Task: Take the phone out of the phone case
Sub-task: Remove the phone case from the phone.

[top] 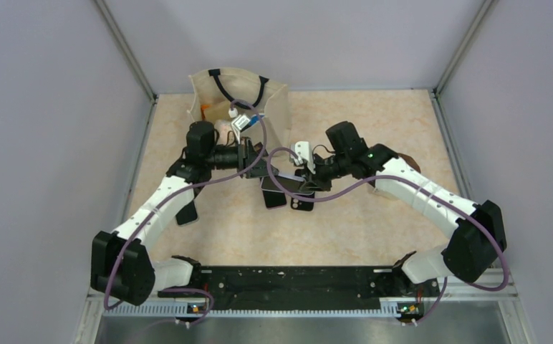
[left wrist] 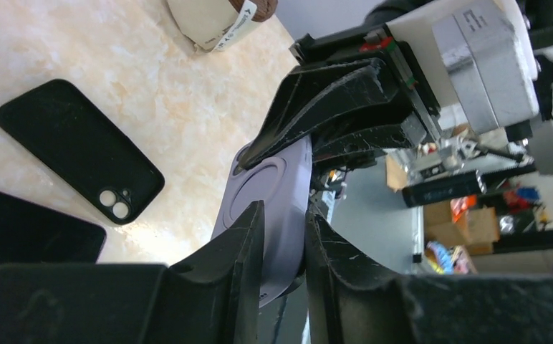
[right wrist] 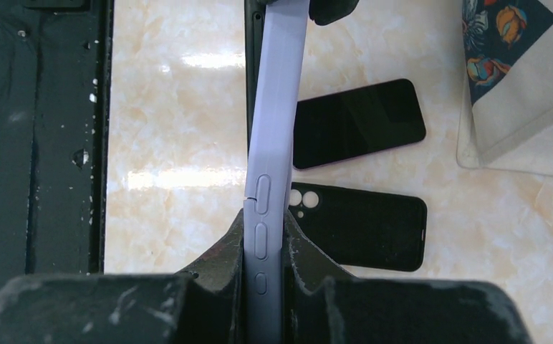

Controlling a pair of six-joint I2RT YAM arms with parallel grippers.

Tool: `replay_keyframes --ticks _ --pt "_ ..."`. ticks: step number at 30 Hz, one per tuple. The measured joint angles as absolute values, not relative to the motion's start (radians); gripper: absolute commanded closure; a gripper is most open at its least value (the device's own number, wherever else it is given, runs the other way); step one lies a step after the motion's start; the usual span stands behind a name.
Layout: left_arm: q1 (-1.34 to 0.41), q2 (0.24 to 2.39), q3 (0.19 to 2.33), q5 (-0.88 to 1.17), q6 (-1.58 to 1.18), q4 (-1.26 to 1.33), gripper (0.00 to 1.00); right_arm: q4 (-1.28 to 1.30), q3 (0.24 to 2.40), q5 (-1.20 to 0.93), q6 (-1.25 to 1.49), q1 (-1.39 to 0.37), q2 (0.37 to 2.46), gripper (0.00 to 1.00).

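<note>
No brand name can be read anywhere; a white tag [left wrist: 239, 21] on a small cream container carries small print that is too fine to make out, and the side buttons on the lavender phone case [right wrist: 274, 107] are unmarked. The lavender phone case is held up off the table between the two arms, edge-on to the right wrist camera. The left gripper [left wrist: 286, 229] is clamped on one end of it and the right gripper [right wrist: 263, 236] is pinched tight on the other. A dark edge is seen along one side of the case, so the phone [right wrist: 248, 72] appears to be seated in it. The tote bag, with black handles, is stood at the back of the table. White and orange items are glimpsed inside, though they cannot be identified, and a dark floral-printed piece [right wrist: 499, 36] is seen at its side. On the beige marbled tabletop [top: 374, 115] a black phone case [right wrist: 367, 226] with camera cut-outs is laid flat just beside a dark-screened phone [right wrist: 359, 122]. Another dark handset [top: 188, 213] is partly hidden by the left arm. The table is enclosed by grey panels [top: 44, 107] in a metal frame. A black base strip [top: 295, 276] is fixed at the near edge, and cardboard boxes [left wrist: 474, 222] are seen in the room beyond.
</note>
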State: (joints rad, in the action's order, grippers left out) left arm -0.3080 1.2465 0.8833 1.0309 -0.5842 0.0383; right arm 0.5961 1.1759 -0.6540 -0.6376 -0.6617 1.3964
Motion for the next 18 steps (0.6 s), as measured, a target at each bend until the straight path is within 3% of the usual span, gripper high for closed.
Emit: replay_keyframes --ticks 3,5,7,13,18 --pt "-0.308 1.252 0.948 1.074 -0.435 -0.093 0.63 0.596 1.176 -0.690 -0.648 -0.659 1.396 1.00" --pt "-0.308 1.260 0.996 1.097 -0.321 -0.192 0.38 0.600 1.176 -0.709 -0.652 -0.657 1.396 1.00" --pt "-0.298 1.267 1.036 1.104 -0.199 -0.293 0.24 0.620 1.178 -0.734 -0.656 -0.648 1.396 1.00" --pt "-0.276 1.336 1.197 1.129 0.187 -0.679 0.08 0.641 1.179 -0.773 -0.656 -0.624 1.396 1.00" --pt "-0.276 1.344 1.274 1.142 0.465 -0.931 0.05 0.645 1.179 -0.804 -0.653 -0.611 1.396 1.00"
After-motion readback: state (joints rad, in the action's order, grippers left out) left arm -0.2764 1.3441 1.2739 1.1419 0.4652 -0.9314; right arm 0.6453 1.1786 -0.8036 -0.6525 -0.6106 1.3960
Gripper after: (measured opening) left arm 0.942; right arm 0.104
